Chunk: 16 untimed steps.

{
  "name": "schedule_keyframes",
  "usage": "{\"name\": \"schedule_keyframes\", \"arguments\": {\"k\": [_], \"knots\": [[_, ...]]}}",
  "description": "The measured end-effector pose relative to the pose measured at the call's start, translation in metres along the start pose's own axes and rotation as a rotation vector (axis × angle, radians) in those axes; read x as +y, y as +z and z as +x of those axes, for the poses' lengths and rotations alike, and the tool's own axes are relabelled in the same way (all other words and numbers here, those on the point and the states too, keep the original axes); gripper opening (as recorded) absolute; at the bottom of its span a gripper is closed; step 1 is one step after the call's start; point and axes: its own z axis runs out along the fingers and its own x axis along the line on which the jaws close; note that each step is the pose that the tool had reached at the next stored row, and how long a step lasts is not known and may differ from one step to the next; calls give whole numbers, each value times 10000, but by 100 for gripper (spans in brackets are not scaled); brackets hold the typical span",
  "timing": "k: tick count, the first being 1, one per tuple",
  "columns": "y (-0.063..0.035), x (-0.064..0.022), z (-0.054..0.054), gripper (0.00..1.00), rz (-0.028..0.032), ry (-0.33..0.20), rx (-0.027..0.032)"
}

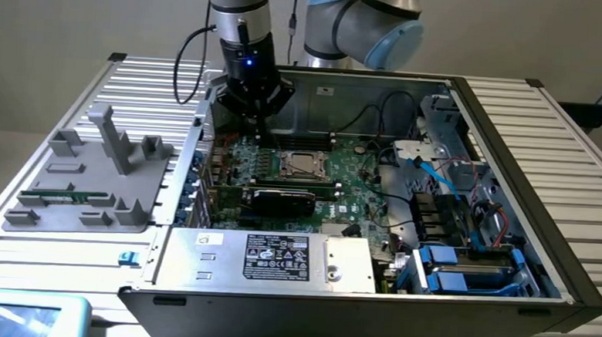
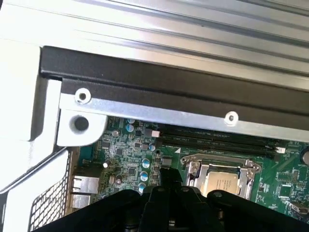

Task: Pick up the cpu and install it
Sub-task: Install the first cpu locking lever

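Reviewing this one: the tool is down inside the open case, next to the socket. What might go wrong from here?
1. The shut tool hangs close over the motherboard; a small drop may hit the capacitors beside the socket.
2. The cpu lies inside the socket frame; a sideways brush might shift it.
3. The tool's black cable loops near the case wall and might snag.
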Motion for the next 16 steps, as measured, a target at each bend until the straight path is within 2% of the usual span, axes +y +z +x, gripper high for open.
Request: {"name": "schedule_keyframes", "arguments": {"k": [3, 8, 11, 16], "knots": [[6, -15, -81, 9, -2, -3, 5], [27, -43, -255, 9, -69, 3, -5], [28, -49, -265, 9, -74, 2, 13], [27, -137, -247, 9, -76, 1, 12]]}}
